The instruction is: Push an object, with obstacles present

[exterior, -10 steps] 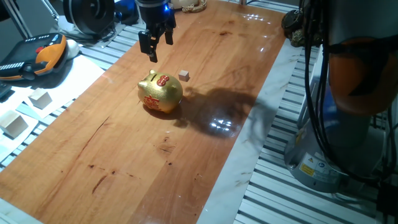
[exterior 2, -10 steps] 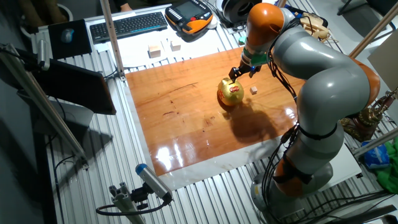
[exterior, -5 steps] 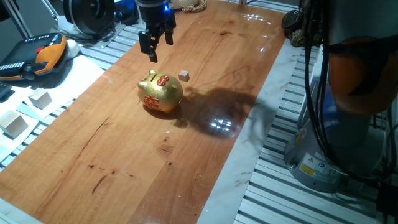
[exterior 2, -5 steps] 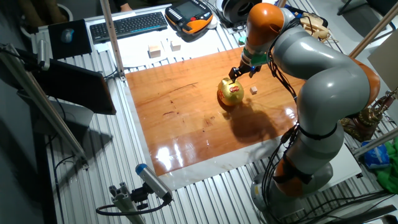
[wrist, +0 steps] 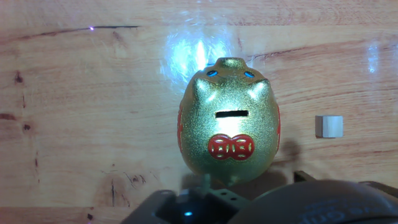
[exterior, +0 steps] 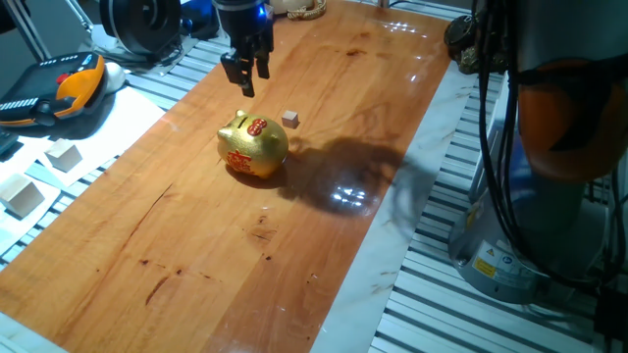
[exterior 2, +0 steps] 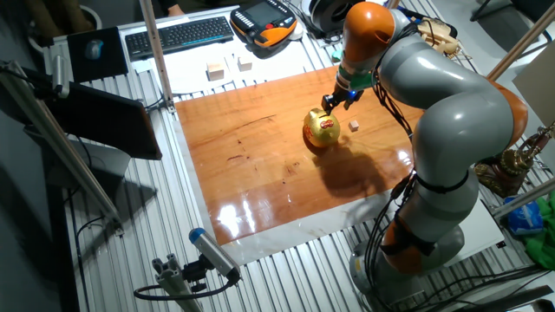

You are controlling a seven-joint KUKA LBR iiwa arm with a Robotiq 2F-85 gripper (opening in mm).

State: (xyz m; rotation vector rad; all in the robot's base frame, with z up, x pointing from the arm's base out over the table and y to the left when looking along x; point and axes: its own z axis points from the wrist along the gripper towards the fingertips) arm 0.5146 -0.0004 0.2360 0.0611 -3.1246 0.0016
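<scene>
The tiny tan cube (exterior: 289, 119) lies on the wooden board just right of the gold piggy bank (exterior: 253, 147). Both show in the other fixed view, the cube (exterior 2: 354, 126) and the pig (exterior 2: 323, 130). My gripper (exterior: 251, 78) hangs above the board behind the pig and to the cube's left, touching neither; it also shows in the other fixed view (exterior 2: 335, 100). Its two fingers stand wide apart and hold nothing. The hand view looks down on the pig (wrist: 229, 127) with the cube (wrist: 328, 126) to its right; the fingers show at the bottom there.
Pale wooden blocks (exterior: 64, 155) (exterior: 22, 194) lie off the board to the left. An orange teach pendant (exterior: 54, 88) and a keyboard (exterior 2: 178, 35) sit beyond the board. The arm's base (exterior: 549, 147) stands at the right edge.
The hand has turned a little and its two fingers now look closer together. The pig and the cube have not moved.
</scene>
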